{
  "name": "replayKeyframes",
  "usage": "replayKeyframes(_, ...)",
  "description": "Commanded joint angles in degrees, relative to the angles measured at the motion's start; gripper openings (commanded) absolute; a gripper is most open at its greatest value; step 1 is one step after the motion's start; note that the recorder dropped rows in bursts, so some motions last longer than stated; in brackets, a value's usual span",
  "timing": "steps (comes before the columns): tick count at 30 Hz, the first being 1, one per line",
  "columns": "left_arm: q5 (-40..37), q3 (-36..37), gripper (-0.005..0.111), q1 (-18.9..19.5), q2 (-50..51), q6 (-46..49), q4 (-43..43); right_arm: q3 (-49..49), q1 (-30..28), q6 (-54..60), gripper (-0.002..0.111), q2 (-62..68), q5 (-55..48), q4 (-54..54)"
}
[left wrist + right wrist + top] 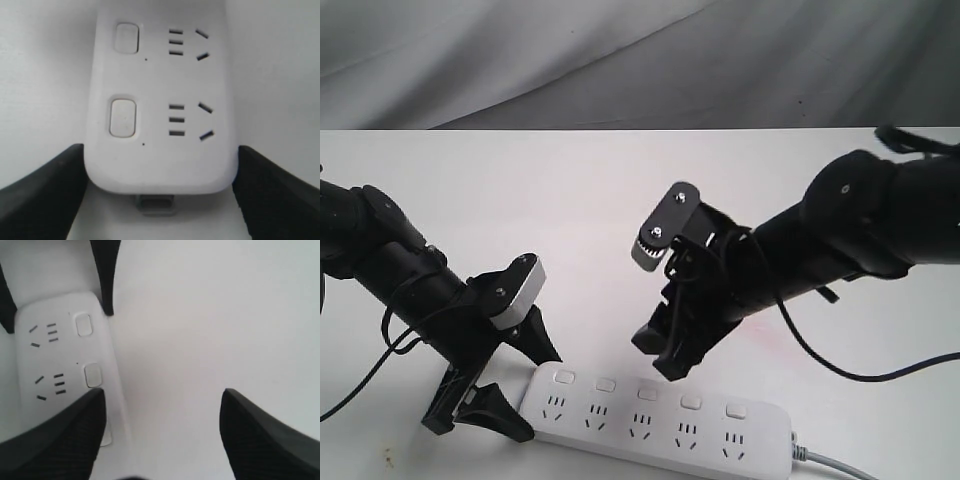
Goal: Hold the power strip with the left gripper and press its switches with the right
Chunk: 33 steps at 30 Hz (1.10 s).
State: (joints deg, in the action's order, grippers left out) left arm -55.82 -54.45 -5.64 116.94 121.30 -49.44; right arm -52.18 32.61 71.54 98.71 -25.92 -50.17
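Note:
The white power strip (660, 422) lies flat near the table's front edge, with its grey cord (832, 462) leaving at the right end. Its switches (648, 392) run in a row above the outlets. My left gripper (528, 392) straddles the strip's left end. In the left wrist view the black fingers (60, 185) press against both long sides of the strip (160, 90), so the left gripper (161, 152) is shut on it. My right gripper (667, 362) hangs open just above the middle switches. In the right wrist view one finger (65, 435) covers part of the strip (60, 355).
The white table (620, 210) stretches back to a grey cloth backdrop (620, 60). A loose black cable (840, 372) sags from the right arm over the table. The left arm's cable (360, 385) loops at the far left.

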Motion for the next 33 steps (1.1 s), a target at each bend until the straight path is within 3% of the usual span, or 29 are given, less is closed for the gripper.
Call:
replayKeyframes(1,3.5,1.6,0.05,-0.6,1.8,-1.4,6.9,0.3,-0.1,-2.4,0.06,-2.7,0.2,4.6)
replayKeyframes(8,3.5,1.6,0.05,-0.6,1.8,-1.4,6.9,4.6,-1.4,-7.6,0.06,-2.4,1.7,11.2)
replayKeyframes(17,3.5,1.6,0.05,-0.6,1.8,-1.4,6.9,7.6,-2.9,-1.3,0.06,-2.4,4.1,1.8)
replayKeyframes(33,3.5,1.6,0.05,-0.6,1.8,-1.4,6.9,7.9,-2.9,0.0,0.06,-1.7,2.8,1.1)
